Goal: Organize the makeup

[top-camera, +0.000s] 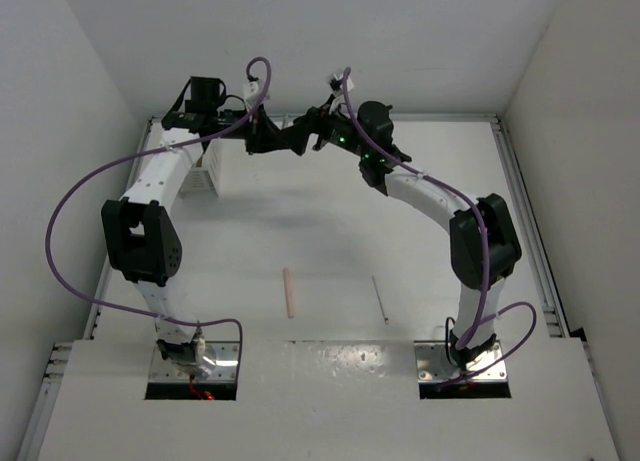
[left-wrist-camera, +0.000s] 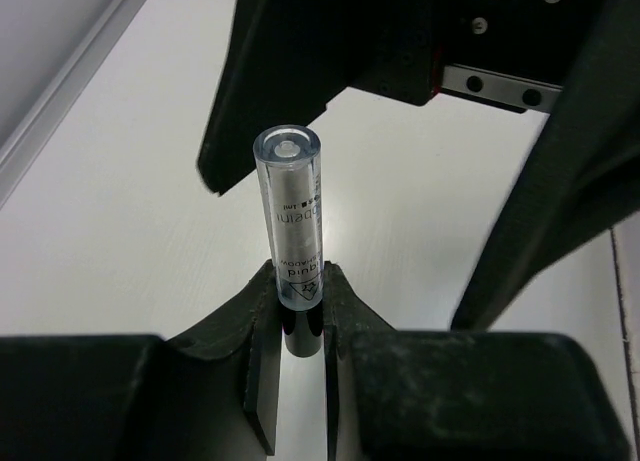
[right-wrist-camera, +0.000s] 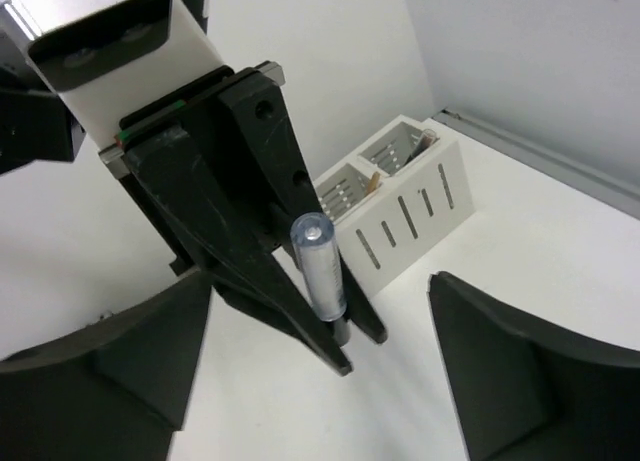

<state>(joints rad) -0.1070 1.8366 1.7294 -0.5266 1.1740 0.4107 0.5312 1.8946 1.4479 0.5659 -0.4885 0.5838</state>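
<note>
Left wrist: left tool (left-wrist-camera: 300,316) clamped on pale blue stick (left-wrist-camera: 291,211).
Stick stands between spread fingers of right tool (right-wrist-camera: 318,376), touching neither.

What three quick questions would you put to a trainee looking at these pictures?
1. True or false: the left hand grips the pale blue stick by one end.
2. The right hand is: A open, B shut on the stick, C out of view.
3. How many sticks lie loose on the table in the top view?
Key: 1 true. 2 A. 3 two: a thicker stick and a thin white stick.
</note>
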